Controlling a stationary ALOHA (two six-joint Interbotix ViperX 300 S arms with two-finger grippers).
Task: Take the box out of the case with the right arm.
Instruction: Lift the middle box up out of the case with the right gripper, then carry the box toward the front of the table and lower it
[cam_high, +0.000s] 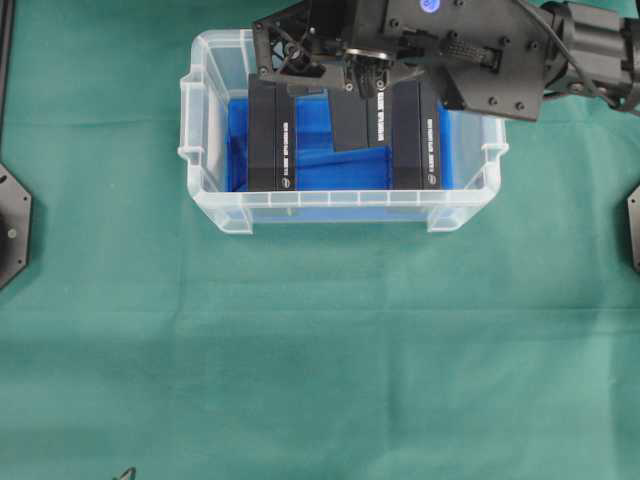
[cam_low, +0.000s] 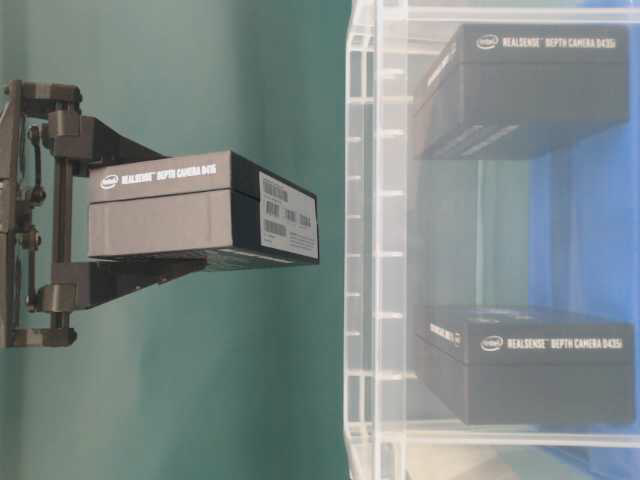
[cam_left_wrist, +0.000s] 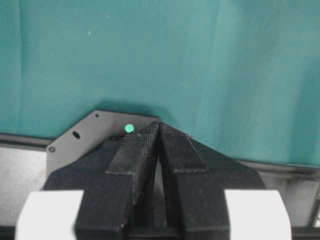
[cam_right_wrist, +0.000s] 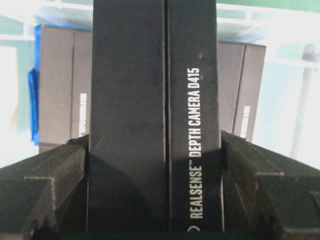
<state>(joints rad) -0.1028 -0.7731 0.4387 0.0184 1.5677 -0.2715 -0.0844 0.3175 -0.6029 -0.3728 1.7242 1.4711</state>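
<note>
Layout around the clear rectangular plastic case (cam_high: 340, 205)

The case sits on the green cloth tabletop (cam_high: 320, 350). Inside it two black rectangular boxes stand, one (cam_high: 270, 140) at its left, one (cam_high: 415, 140) at its right. A third black box (cam_high: 362, 112), clamped in the right gripper (cam_high: 352, 75), is above the case, between them.

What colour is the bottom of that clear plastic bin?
Bright blue. The case has a blue bottom lining, clearest in the overhead view.

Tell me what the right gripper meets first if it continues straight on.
Probably the blue bottom of the case: its held box lines up with the gap between the two boxes inside, though depth is unclear.
</note>
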